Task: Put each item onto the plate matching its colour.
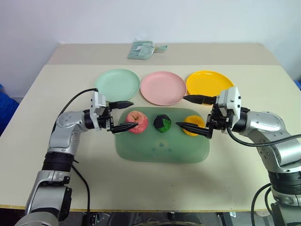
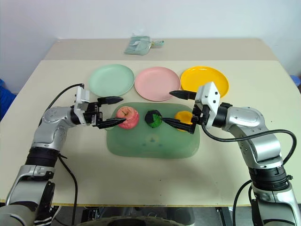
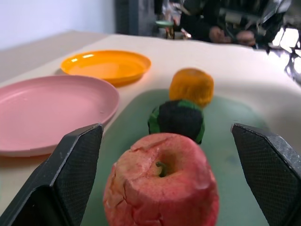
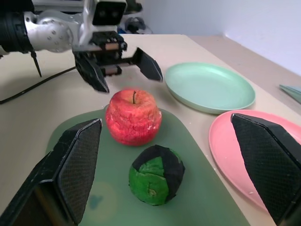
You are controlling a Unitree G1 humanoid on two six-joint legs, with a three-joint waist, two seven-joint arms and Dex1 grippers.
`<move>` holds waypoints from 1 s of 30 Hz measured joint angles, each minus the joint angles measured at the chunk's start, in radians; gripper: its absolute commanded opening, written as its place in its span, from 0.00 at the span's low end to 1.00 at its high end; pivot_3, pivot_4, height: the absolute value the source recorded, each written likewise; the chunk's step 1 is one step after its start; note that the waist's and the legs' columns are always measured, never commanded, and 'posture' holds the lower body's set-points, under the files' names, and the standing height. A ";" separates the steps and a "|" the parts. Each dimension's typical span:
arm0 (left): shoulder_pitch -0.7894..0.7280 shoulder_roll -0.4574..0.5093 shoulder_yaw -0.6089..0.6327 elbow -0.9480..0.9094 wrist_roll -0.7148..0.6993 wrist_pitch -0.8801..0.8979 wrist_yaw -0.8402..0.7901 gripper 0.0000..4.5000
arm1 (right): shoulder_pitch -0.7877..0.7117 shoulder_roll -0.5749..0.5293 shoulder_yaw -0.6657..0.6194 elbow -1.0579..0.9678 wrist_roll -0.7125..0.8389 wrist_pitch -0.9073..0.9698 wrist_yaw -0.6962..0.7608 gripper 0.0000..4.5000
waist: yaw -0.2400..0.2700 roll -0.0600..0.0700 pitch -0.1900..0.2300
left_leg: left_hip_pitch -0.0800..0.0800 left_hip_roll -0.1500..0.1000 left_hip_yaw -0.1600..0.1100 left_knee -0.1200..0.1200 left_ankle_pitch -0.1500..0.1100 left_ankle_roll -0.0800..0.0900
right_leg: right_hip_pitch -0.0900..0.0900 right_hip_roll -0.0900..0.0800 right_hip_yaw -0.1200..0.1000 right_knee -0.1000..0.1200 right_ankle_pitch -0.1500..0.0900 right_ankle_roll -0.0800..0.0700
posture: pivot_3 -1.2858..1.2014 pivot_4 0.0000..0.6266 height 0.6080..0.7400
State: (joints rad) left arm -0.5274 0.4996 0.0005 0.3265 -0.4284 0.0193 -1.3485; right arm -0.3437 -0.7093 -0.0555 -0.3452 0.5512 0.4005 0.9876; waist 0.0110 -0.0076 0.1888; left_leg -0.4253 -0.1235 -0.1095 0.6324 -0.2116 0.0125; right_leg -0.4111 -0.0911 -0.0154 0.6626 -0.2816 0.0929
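Left tool (image 1: 123, 115) wide open at the apple (image 1: 137, 122); right tool (image 1: 193, 113) wide open by the orange fruit (image 1: 192, 125), neither holding anything.

The left tool's fingers straddle the pink-red apple, one tip at its near side and one behind it (real contact cannot be told). The apple lies at the left end of the translucent green mat (image 1: 162, 150), the green-and-black ball (image 1: 162, 123) in the middle, the orange-yellow fruit at the right end, partly behind the right tool's lower finger. Toward the table's (image 1: 235, 165) far edge, just beyond the mat, the mint green plate (image 1: 117, 84), pink plate (image 1: 163, 88) and yellow plate (image 1: 209, 84) stand in a row, all bare. A pale green dustpan-and-brush set lies near the far edge.
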 measured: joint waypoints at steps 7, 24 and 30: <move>-0.052 -0.067 -0.032 0.148 0.076 -0.122 -0.001 1.00 | 0.000 -0.016 0.003 -0.040 0.011 0.048 -0.003 0.99 | 0.001 0.000 0.000 | 0.000 0.000 0.000 0.001 0.000 0.000 | 0.000 0.000 0.000 0.000 0.000 0.000 | 0.52 0.24 0.98; -0.115 -0.089 -0.005 0.254 0.089 -0.153 0.022 0.71 | -0.035 0.023 0.000 0.007 -0.017 0.030 -0.087 1.00 | 0.001 -0.001 0.000 | 0.000 0.000 0.000 0.002 0.001 -0.001 | 0.000 0.000 0.000 0.001 0.000 0.000 | 0.52 0.24 0.98; -0.272 -0.119 0.071 0.345 0.088 -0.178 0.164 0.71 | -0.104 0.073 0.005 0.139 -0.130 -0.038 -0.189 1.00 | 0.001 -0.001 0.000 | -0.001 -0.001 0.000 0.003 0.001 -0.001 | 0.000 0.000 0.000 0.002 0.000 0.000 | 0.52 0.24 0.98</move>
State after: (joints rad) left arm -0.7996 0.3803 0.0716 0.6718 -0.3404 -0.1583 -1.1843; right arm -0.4476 -0.6365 -0.0505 -0.2064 0.4212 0.3629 0.7990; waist 0.0120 -0.0083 0.1886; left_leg -0.4259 -0.1240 -0.1094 0.6353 -0.2106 0.0113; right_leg -0.4112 -0.0908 -0.0158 0.6645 -0.2813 0.0934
